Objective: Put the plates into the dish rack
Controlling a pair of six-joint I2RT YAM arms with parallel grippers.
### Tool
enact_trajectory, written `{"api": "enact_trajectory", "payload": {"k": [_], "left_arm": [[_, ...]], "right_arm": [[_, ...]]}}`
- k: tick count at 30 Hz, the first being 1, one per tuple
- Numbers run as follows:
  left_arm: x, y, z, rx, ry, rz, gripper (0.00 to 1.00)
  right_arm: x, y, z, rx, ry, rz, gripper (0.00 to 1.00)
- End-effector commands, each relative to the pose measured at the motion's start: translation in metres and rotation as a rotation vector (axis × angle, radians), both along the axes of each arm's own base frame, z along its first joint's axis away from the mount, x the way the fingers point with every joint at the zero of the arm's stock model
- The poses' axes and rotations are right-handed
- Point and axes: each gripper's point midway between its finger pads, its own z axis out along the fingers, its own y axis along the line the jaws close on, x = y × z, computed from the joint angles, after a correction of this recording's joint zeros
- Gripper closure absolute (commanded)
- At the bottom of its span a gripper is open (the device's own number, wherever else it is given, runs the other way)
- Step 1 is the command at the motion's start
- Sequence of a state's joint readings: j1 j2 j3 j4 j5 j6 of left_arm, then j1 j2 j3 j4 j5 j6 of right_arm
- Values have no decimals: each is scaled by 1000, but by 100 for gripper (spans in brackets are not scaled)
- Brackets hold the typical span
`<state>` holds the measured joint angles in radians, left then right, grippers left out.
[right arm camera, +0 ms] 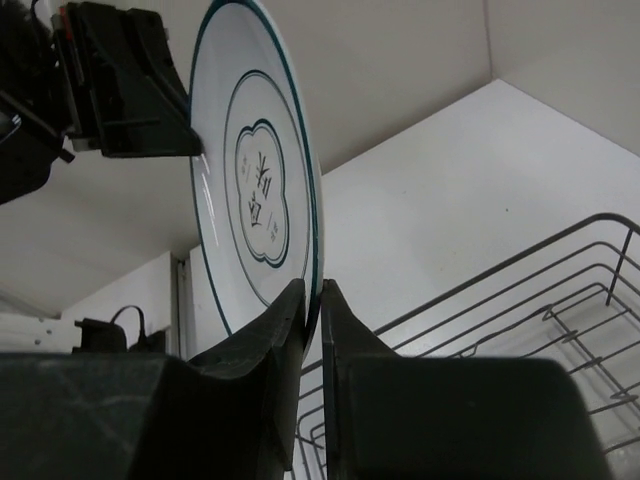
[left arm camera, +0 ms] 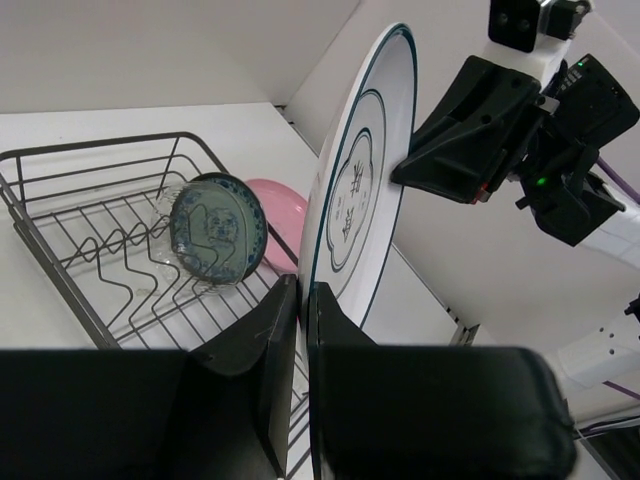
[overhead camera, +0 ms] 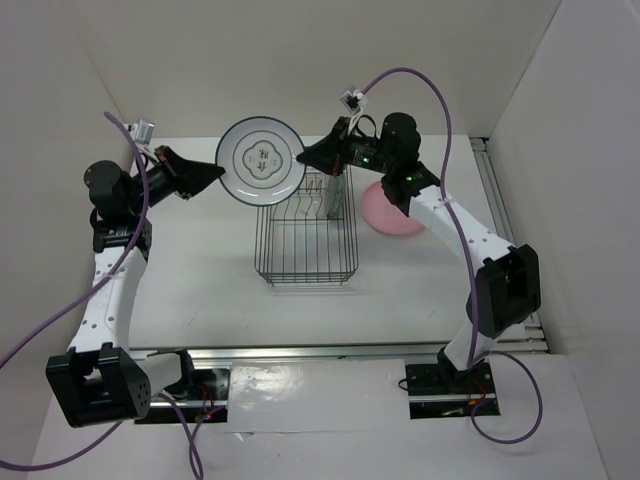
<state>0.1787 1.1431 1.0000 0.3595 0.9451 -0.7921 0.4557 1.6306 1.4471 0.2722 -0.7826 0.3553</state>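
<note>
A white plate with a grey ring pattern (overhead camera: pixel 262 161) hangs upright in the air above the far end of the black wire dish rack (overhead camera: pixel 305 240). My left gripper (overhead camera: pixel 219 171) is shut on its left rim, seen close in the left wrist view (left arm camera: pixel 303 300). On the opposite rim my right gripper (overhead camera: pixel 304 159) is shut too, its fingers pinching the edge (right arm camera: pixel 313 298). The dark teal plate (left arm camera: pixel 215 228) stands on edge between the rack's prongs, a clear glass plate (left arm camera: pixel 168 262) beside it. On the table right of the rack lies the pink plate (overhead camera: pixel 392 212).
White enclosure walls stand close behind and at both sides. A metal rail (overhead camera: pixel 330 352) runs along the near table edge by the arm bases. Purple cables (overhead camera: pixel 430 95) loop above both arms. The rack's near half (overhead camera: pixel 305 262) holds nothing.
</note>
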Motion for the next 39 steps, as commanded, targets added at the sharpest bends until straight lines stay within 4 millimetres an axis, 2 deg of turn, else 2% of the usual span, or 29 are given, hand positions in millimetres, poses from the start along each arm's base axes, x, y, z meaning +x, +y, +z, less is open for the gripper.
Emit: {"api": "enact_trajectory", "payload": {"k": [1,3,5,7,8,9,11,12,13,15,16,17,18,20,21,22,23,24,27,28,30,32,35,39], "left_arm": [[-16,-9,19,2,-74,-64,100],[-14,-8,16,-4,-56,-52,100],[-11,-6,16,-6,-41,-30,98],[-9,-5,13,-13,-16,-19,89],[-3,-2,8,-22,11,7,83],[-1,0,6,-20,20,20,61],[3,4,5,-19,30,53,42],[5,6,-1,-20,59,72,30],[4,7,0,-22,62,88,7],[12,14,0,-24,76,149,0],[15,18,-6,-30,111,178,0],[15,22,-7,-34,123,214,0],[21,34,-8,-40,134,290,0],[24,43,-18,-53,196,366,0],[29,57,-23,-56,215,441,0],[31,62,-29,-63,247,477,0],[32,66,-28,-63,258,508,0],[33,78,-40,-60,312,575,0],[37,87,-46,-56,362,613,0],[38,87,-52,-54,387,613,0],[40,90,-57,-56,403,613,0],[41,94,-59,-57,415,622,0],[41,96,-68,-53,451,634,0],[35,110,-63,-44,446,731,0]], "right_arm": [[7,0,24,96,-13,-92,100],[9,4,23,102,11,-123,100],[25,-1,12,105,85,-239,100],[32,-3,4,90,127,-332,100],[45,-14,10,105,132,-454,100],[49,-16,3,78,137,-506,100],[47,-18,0,43,145,-580,100],[54,-31,3,51,143,-665,100],[54,-32,-1,28,150,-698,100],[62,-47,4,10,141,-813,100],[63,-54,-3,-19,159,-852,100],[63,-56,1,-22,160,-883,100],[68,-70,-3,-43,156,-964,100],[67,-83,-8,-83,157,-1064,100],[69,-92,-4,-80,153,-1118,100],[67,-106,-1,-98,138,-1217,100],[64,-105,-9,-142,136,-1252,100],[64,-106,-6,-168,115,-1291,100],[59,-106,-1,-233,71,-1403,100],[57,-112,-1,-253,60,-1468,100],[51,-98,1,-302,25,-1501,100],[39,-92,6,-327,-9,-1572,100],[31,-84,4,-427,-66,-1656,100],[32,-78,-12,-514,-89,-1703,100]]}}
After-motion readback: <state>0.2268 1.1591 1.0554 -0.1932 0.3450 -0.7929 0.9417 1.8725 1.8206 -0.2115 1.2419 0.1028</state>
